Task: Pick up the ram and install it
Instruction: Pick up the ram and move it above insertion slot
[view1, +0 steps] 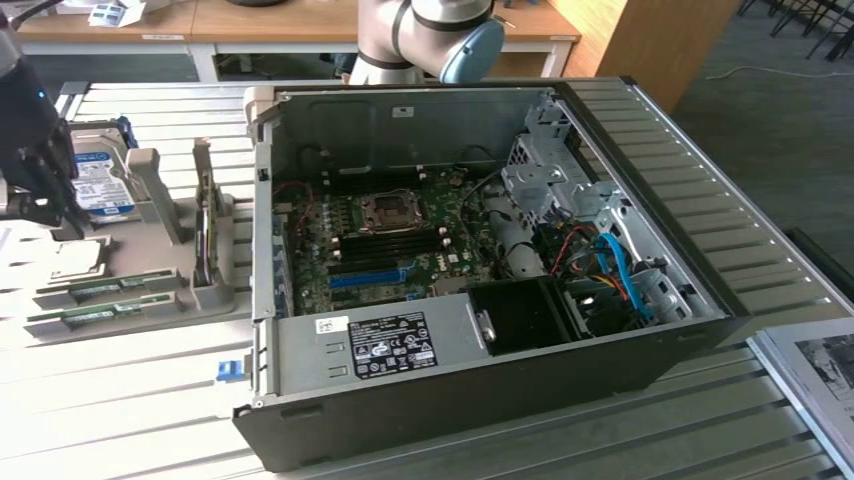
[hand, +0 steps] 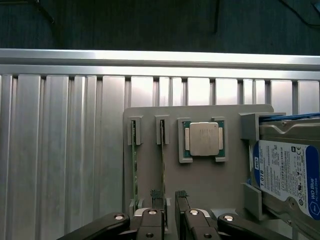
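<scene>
While the gripper hangs above the grey holder, its jaws stand only a little apart and grip nothing. Ram sits on edge in its slot in the holder, one end reaching up to the fingertips; contact not discernible. Second stick stands in the neighbouring slot. CPU lies just beside the ram on its other side, hard drive beyond it. Open computer case stands beside the holder, toward the exterior view's right.
</scene>
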